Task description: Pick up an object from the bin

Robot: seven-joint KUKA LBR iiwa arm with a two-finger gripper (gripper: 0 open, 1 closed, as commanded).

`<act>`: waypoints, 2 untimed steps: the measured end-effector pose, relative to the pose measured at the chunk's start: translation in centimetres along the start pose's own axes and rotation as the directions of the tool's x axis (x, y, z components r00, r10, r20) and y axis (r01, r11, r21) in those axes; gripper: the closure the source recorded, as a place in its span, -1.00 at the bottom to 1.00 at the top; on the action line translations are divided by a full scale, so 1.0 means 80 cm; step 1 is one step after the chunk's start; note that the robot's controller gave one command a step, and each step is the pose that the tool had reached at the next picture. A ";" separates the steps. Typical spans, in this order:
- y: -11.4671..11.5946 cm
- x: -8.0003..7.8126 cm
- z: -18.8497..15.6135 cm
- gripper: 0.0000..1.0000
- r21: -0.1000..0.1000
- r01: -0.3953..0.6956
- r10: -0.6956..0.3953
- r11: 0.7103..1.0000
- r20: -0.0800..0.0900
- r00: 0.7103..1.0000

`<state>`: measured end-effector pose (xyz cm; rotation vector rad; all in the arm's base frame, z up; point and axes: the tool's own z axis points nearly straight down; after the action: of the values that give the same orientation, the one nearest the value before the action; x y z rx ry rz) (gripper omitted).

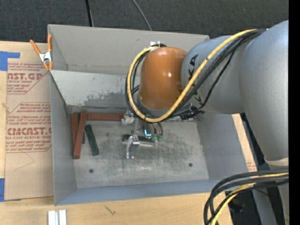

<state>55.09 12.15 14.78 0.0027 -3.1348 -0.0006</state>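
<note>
End effector (132,146) sits low at a green bar at the centre of the bin (187,168); whether it is wide or narrow cannot be told. Another green bar (91,140) is left of it and apart, lying beside brown bars (77,136) at centre left of the frame.

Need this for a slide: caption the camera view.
End effector low in the grey bin, near a green bar and brown sticks.

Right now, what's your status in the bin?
Gripper low over bin floor, centre. Nearest thing dark green bar, at the fingers. Red-brown sticks beyond it at left wall.
</note>
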 end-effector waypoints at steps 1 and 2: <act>-0.001 -0.003 -0.005 -1.00 -0.001 -0.001 0.001 1.000 0.007 1.000; -0.047 -0.015 0.077 -1.00 -0.003 -0.078 0.078 0.997 0.012 0.997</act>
<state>56.28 8.37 8.61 -0.1205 -3.1447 -0.0040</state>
